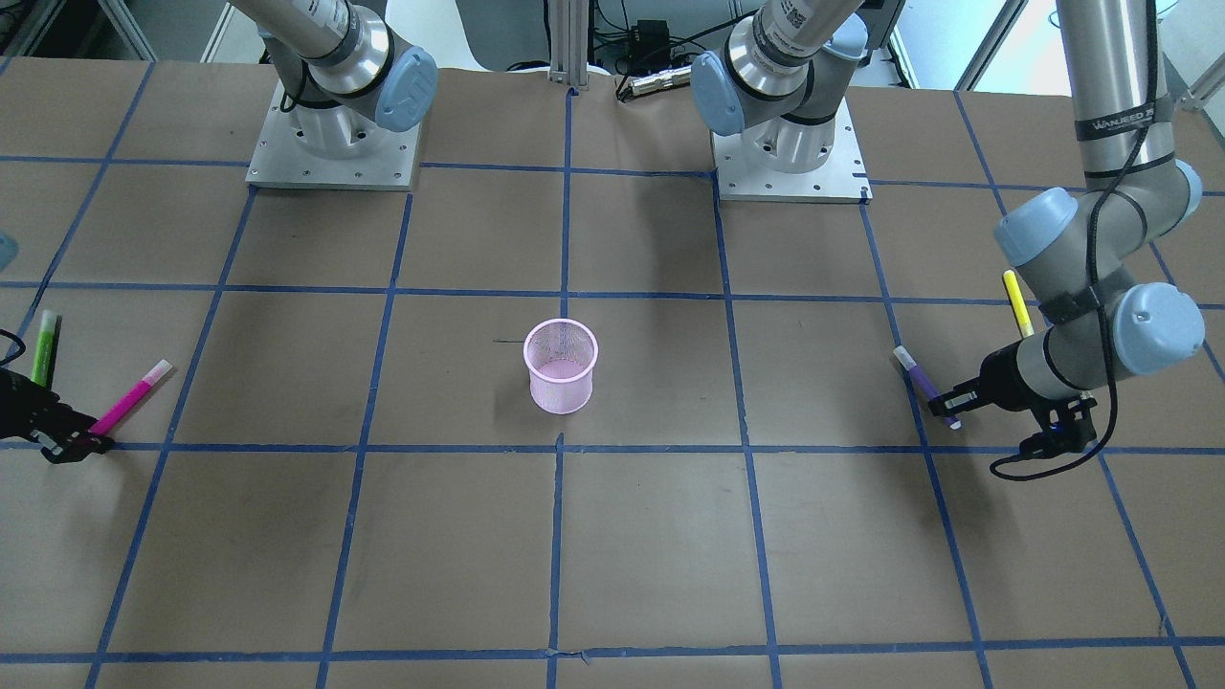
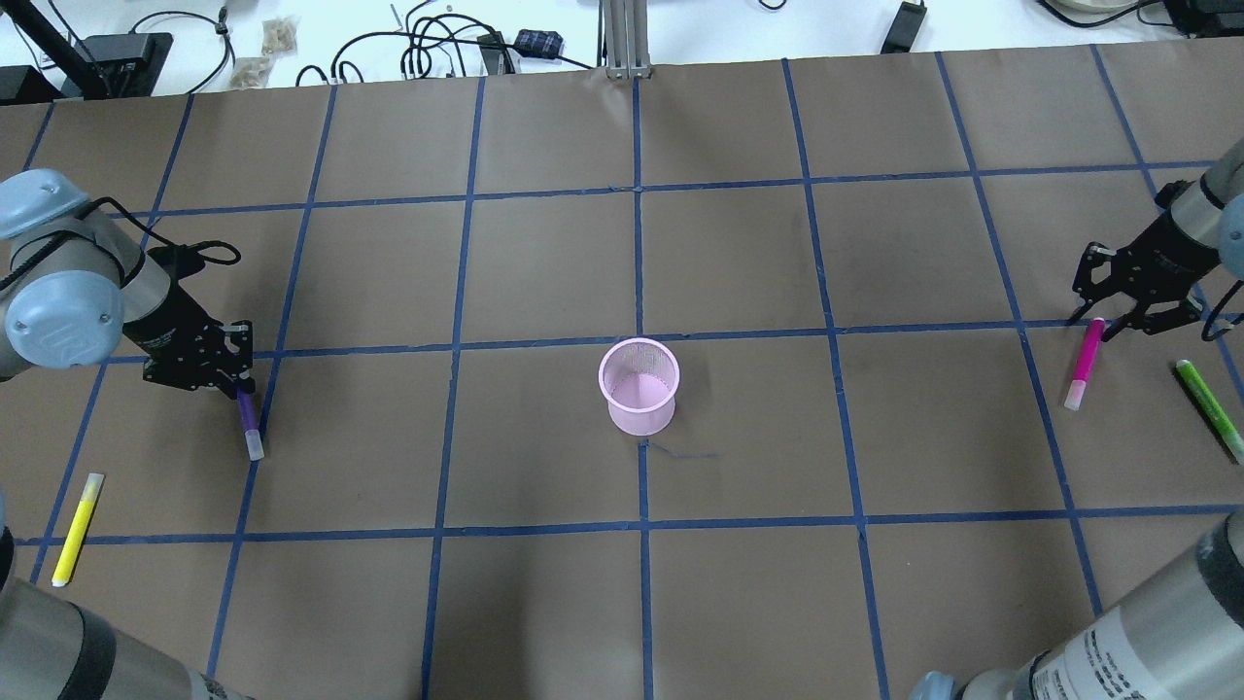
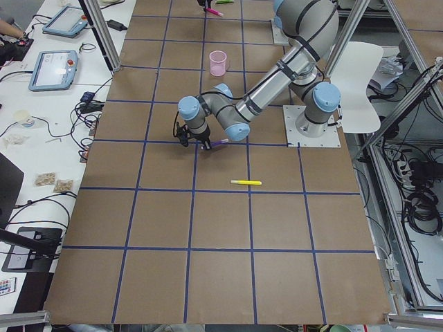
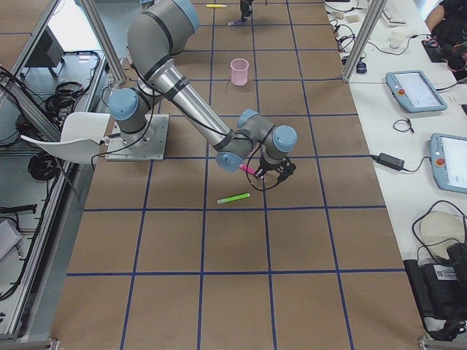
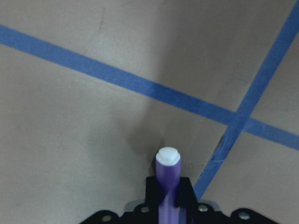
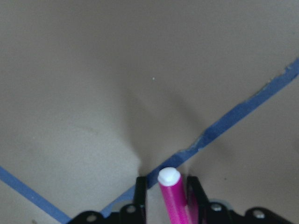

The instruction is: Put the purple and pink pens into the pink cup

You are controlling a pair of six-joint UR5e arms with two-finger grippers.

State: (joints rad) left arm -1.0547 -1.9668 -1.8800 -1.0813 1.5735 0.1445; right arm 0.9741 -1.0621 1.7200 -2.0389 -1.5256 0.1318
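The pink mesh cup (image 2: pixel 639 386) stands upright mid-table, also in the front view (image 1: pixel 561 366). My left gripper (image 2: pixel 241 389) is low at the table's left, shut on one end of the purple pen (image 2: pixel 249 426). The left wrist view shows the jaws tight on the purple pen (image 5: pixel 168 170). My right gripper (image 2: pixel 1103 321) is low at the table's right. Its jaws stand either side of one end of the pink pen (image 2: pixel 1084 365), with a gap showing beside the pen (image 6: pixel 170 193) in the right wrist view.
A yellow pen (image 2: pixel 76 528) lies near the left arm, nearer the robot than the purple pen. A green pen (image 2: pixel 1210 408) lies to the right of the pink pen. Blue tape lines grid the brown table. Both arm bases (image 1: pixel 333 144) are at the robot's side.
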